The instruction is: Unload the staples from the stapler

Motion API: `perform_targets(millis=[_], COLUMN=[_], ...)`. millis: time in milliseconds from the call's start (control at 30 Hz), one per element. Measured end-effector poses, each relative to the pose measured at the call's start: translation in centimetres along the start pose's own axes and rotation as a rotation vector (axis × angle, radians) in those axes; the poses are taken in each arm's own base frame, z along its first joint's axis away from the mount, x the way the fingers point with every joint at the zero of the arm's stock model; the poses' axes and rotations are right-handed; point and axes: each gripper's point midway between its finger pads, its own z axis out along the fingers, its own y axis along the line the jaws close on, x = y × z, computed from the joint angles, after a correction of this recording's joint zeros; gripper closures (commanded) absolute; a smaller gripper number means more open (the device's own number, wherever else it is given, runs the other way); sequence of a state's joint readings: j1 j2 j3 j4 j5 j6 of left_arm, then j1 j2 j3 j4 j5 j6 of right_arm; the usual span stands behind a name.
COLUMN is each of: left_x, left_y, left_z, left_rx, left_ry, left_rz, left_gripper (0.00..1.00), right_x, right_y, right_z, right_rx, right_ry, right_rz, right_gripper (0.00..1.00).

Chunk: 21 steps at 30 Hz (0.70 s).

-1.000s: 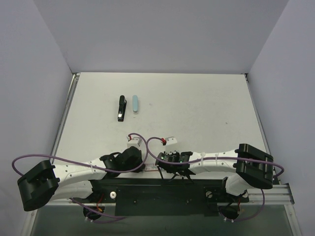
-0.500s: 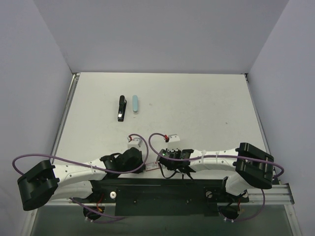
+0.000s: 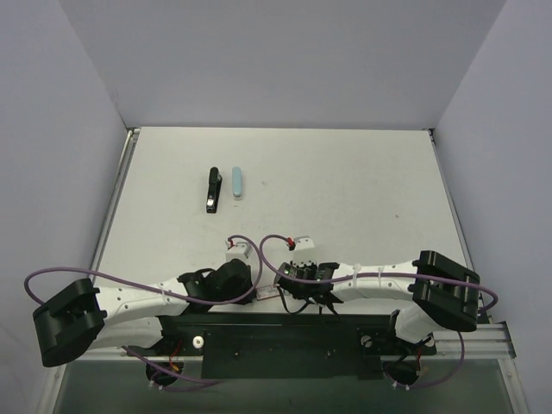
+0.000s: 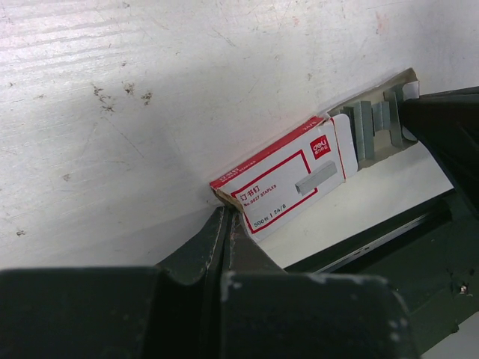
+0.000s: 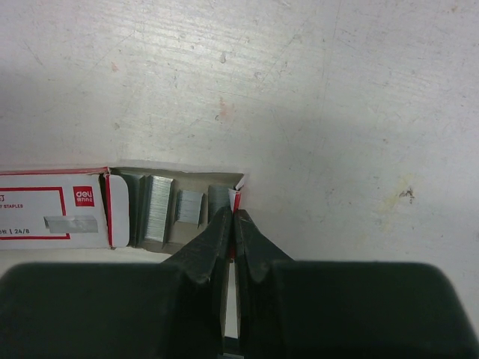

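Overhead, stapler: the stapler [image 3: 211, 191] lies on the white desk [image 3: 345, 190], left of centre and toward the far half, its length running away from the arms.
Overhead, stapler's look: slim and black, with a pale spot at its near end; whether the top arm is raised is too small to tell.
Overhead, neighbour: a pale blue bar [image 3: 237, 183] lies just beside the stapler on its right, parallel to it.
Overhead, tools: the left tool [image 3: 257, 293] and the right tool [image 3: 282, 297] face each other at the near edge, a small staple box [image 3: 268, 293] between them; the stapler sits well apart from both, farther out on the desk.
Left wrist, tool: the left tool [image 4: 227, 223] has its fingers drawn together on the near corner of the staple box [image 4: 281, 187].
Left wrist, box: a white sleeve with red border and lettering, lying flat and slanted; grey staple strips [image 4: 365, 131] show in the tray pulled out at its far end, where the dark right tool [image 4: 441, 123] meets it.
Right wrist, tool: the right tool [image 5: 233, 218] is pinched tight on the end wall of the tray [image 5: 224, 183].
Right wrist, contents: staple strips [image 5: 159, 209] lie in the open tray, with the sleeve [image 5: 52, 213] to the left.
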<state>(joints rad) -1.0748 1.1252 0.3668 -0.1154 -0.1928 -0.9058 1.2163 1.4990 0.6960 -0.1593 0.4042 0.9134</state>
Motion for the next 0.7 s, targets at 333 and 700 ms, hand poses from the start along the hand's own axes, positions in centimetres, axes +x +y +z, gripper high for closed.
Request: perform_targets(millis=[333,700], left_x=[-0.05,-0.12], left_y=[-0.27,-0.43], left_z=[0.19,0.33], left_rx=[0.0,0.004], left_ry=[0.002,-0.001], left_rz=[0.004,0.003], left_gripper=[1.0,1.0], right_x=[0.13,0.67], right_y=[0.19,-0.14], right_z=[-0.04,-0.46], right_rx=[-0.011,-0.038], right_ry=[-0.034,-0.058], right_rz=[-0.046,-0.062], right_gripper=[1.0,1.0])
